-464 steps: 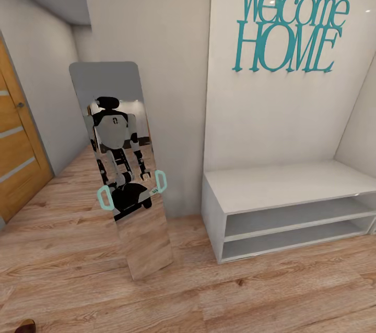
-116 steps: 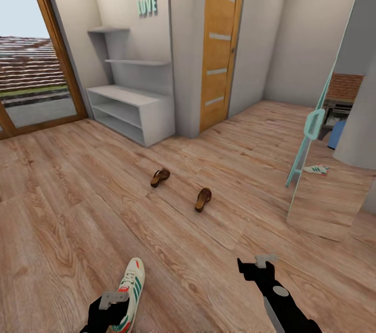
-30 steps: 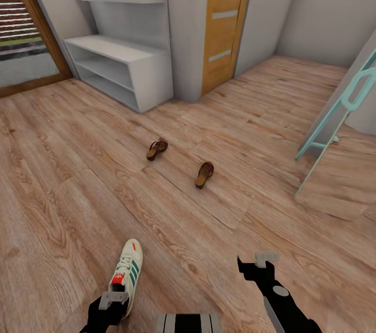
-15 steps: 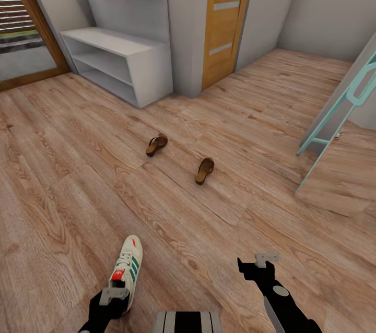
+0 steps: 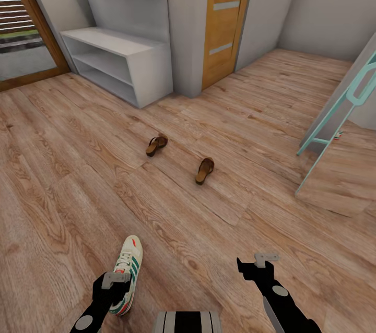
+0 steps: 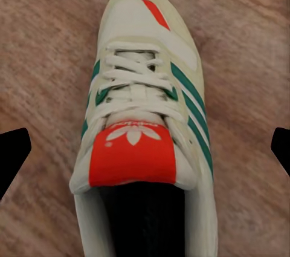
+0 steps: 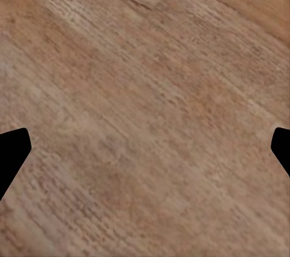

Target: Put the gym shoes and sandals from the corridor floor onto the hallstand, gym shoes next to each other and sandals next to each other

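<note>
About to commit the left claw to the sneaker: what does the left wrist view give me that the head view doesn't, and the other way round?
Left wrist view alone: the laces and the red-orange tongue patch up close, with the open left claw centred above the shoe's mouth, a finger either side.

Head view alone: both sandals lying apart on the floor, the hallstand beyond them, the door, and the right claw over bare planks.

Both: the gym shoe on the corridor floor, not yet gripped.
</note>
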Robot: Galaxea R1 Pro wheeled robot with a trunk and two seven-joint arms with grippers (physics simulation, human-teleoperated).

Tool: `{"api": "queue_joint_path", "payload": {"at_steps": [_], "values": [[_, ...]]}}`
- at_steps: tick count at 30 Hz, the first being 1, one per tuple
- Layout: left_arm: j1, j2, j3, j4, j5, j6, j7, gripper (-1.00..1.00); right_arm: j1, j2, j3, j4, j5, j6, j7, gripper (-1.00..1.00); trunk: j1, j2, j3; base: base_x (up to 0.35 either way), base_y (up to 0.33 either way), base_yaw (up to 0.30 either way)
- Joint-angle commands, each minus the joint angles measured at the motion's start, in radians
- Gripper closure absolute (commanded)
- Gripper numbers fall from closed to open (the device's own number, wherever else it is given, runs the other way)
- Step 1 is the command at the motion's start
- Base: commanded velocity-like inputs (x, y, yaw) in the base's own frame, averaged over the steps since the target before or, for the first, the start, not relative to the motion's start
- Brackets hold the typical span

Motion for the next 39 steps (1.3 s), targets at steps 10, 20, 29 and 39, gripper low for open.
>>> {"api": "queue_joint_path", "payload": {"at_steps": [10,20,29,39], "values": [[0.001,-0.001,-0.003,0.009,-0.002,-0.053,0.000,-1.00,0.000,-0.001,-0.001,-0.005,0.000,0.002,0.001,-1.00,0.000,0.000,-0.001,0.000,0.000,0.000],[0.001,0.000,-0.004,0.067,-0.003,-0.080,-0.002,-1.00,0.000,-0.001,0.000,-0.007,-0.001,0.002,0.001,-1.00,0.000,0.000,-0.001,0.000,0.000,0.000],[0.001,0.000,-0.004,0.096,-0.003,-0.098,-0.003,-1.00,0.000,-0.001,-0.001,-0.009,-0.001,0.002,0.000,-1.00,0.000,0.000,-0.002,0.000,0.000,0.000],[0.001,0.000,-0.004,0.108,-0.003,-0.099,-0.004,-1.00,0.000,0.000,0.000,-0.009,-0.001,0.002,0.000,-1.00,0.003,-0.002,-0.036,0.000,0.000,0.000]]}}
